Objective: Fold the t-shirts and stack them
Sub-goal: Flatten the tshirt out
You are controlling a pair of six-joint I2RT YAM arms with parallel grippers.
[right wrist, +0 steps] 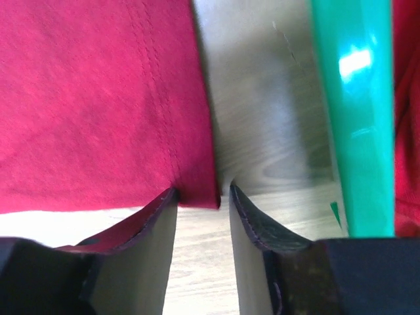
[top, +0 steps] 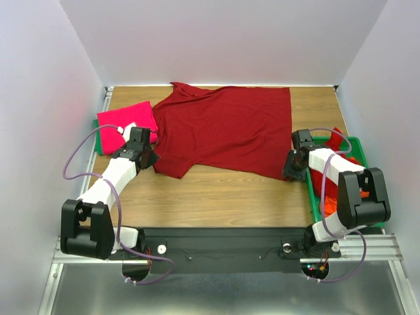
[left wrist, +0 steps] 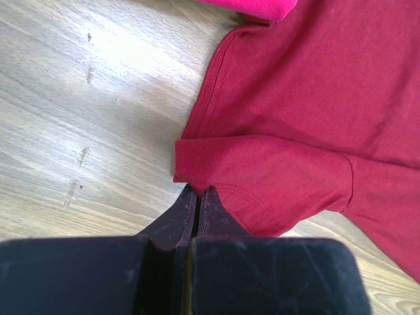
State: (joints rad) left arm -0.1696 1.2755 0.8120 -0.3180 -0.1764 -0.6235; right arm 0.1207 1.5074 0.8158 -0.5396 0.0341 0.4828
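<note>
Surface: wood table [top: 216,197], white walls [top: 230,39].
Around: red shirt [top: 223,131] at 12; tray [top: 313,197] at your 3.
Left gripper [left wrist: 199,193]: closed at sleeve.
Right gripper [right wrist: 202,191]: narrow, astride hem corner.

White walls [top: 230,39] enclose a evenly lit wooden table [top: 216,197]

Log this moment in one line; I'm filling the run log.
left gripper shut on dark red t-shirt sleeve | right gripper open astride hem corner
</note>
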